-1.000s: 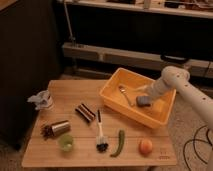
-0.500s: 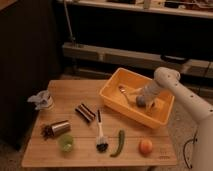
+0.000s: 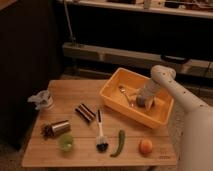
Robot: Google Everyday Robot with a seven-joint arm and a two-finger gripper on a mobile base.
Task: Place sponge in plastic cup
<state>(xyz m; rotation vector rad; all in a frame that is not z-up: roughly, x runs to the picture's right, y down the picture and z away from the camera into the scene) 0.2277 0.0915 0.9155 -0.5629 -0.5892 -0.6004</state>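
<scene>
The end effector (image 3: 144,101) sits low inside the yellow bin (image 3: 120,113); whether it grips anything I cannot tell. What looks like the sponge (image 3: 134,96), a dark blue-grey lump, lies right under it. The green plastic cup (image 3: 66,143) stands well apart on the desk (image 3: 70,95).

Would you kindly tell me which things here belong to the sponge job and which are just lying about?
Job: gripper, down in the yellow bin; green cup; sponge, right under the gripper.
Lying about: spoon, brush, can, green pod, orange, brown bars.
</scene>
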